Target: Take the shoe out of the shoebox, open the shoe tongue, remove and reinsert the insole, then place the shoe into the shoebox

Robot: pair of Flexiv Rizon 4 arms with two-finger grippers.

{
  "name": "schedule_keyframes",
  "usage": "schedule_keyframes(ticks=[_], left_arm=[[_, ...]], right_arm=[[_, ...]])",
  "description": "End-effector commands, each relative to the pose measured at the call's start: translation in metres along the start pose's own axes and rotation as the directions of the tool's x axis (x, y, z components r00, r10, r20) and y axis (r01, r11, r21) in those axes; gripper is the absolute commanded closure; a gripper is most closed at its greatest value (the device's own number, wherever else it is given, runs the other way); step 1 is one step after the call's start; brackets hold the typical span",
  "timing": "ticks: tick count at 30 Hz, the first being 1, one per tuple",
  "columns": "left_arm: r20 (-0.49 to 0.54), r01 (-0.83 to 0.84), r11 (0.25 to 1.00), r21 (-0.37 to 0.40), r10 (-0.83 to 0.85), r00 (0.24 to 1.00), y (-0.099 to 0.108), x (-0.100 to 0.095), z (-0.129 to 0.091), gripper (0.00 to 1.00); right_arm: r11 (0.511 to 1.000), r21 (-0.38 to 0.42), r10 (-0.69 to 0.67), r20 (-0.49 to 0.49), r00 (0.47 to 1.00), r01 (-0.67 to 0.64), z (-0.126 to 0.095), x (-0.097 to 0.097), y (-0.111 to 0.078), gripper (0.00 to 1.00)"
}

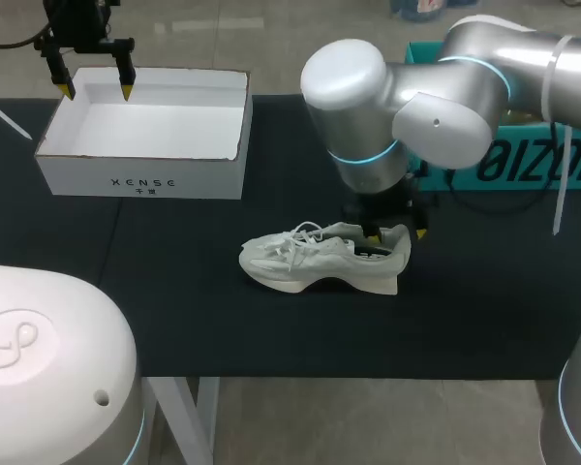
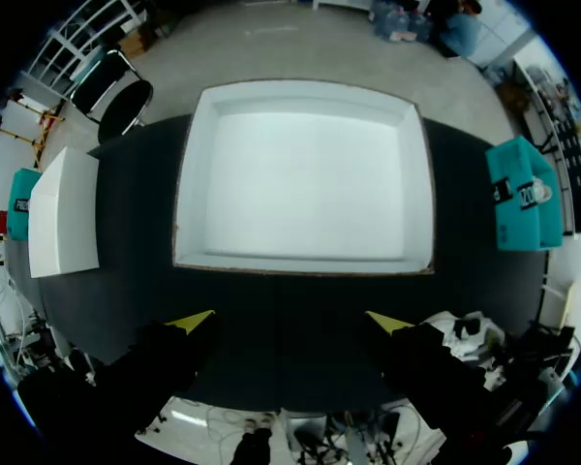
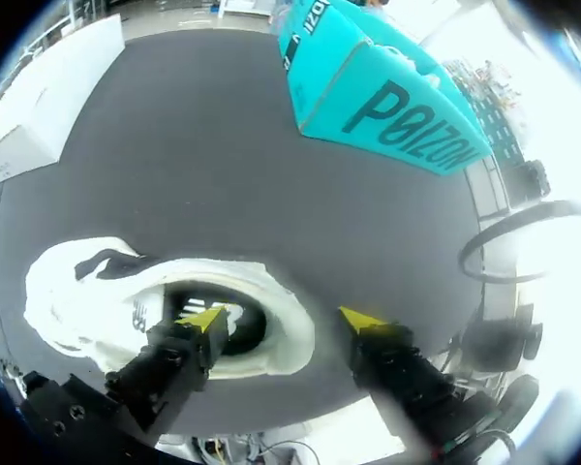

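A white sneaker point(image 1: 310, 260) lies on its sole in the middle of the black table, toe to the left. My right gripper point(image 1: 395, 232) hangs over its heel. In the right wrist view this gripper point(image 3: 286, 318) is open: one finger dips into the shoe's opening, the other stands outside the heel wall of the sneaker point(image 3: 87, 291) with a gap. The white shoebox point(image 1: 140, 184) stands empty at the back left. My left gripper point(image 1: 97, 92) hovers open above its near side; in the left wrist view the gripper point(image 2: 290, 320) looks down on the shoebox point(image 2: 189, 194).
A teal box point(image 1: 542, 155) stands at the back right of the table, ahead of the right gripper as the teal box point(image 3: 387, 107). A flat white panel point(image 2: 63, 208) lies beside the shoebox in the left wrist view. Bare black cloth surrounds the sneaker.
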State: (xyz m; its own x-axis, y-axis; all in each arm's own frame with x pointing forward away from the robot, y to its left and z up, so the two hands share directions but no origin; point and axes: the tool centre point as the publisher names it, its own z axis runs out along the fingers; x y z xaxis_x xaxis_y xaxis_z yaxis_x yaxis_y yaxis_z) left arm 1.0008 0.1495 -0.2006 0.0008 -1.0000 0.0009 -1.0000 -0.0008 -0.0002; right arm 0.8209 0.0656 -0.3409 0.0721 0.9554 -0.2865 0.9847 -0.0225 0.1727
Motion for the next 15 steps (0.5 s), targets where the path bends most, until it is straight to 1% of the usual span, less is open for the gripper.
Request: schedule_keyframes(ticks=[1, 2, 3, 15], left_arm=[[0.0, 0.0, 1.0, 0.0, 0.0, 1.0, 0.0, 0.0, 0.0, 0.0], [0.0, 0.0, 1.0, 0.0, 0.0, 1.0, 0.0, 0.0, 0.0, 0.0], [0.0, 0.0, 1.0, 0.0, 0.0, 1.0, 0.0, 0.0, 0.0, 0.0], [0.0, 0.0, 1.0, 0.0, 0.0, 1.0, 0.0, 0.0, 0.0, 0.0]], right_arm=[[0.82, -0.382, -0.542, -0.281, 0.792, 0.426, -0.053, -0.028, -0.031, 0.0], [0.691, -0.491, -0.696, -0.251, 0.673, 0.531, -0.061, -0.034, -0.042, 0.0], [0.536, -0.553, -0.829, -0.203, 0.52, 0.638, -0.064, -0.044, -0.052, 0.0], [0.536, -0.553, -0.829, -0.203, 0.52, 0.638, -0.064, -0.044, -0.052, 0.0]])
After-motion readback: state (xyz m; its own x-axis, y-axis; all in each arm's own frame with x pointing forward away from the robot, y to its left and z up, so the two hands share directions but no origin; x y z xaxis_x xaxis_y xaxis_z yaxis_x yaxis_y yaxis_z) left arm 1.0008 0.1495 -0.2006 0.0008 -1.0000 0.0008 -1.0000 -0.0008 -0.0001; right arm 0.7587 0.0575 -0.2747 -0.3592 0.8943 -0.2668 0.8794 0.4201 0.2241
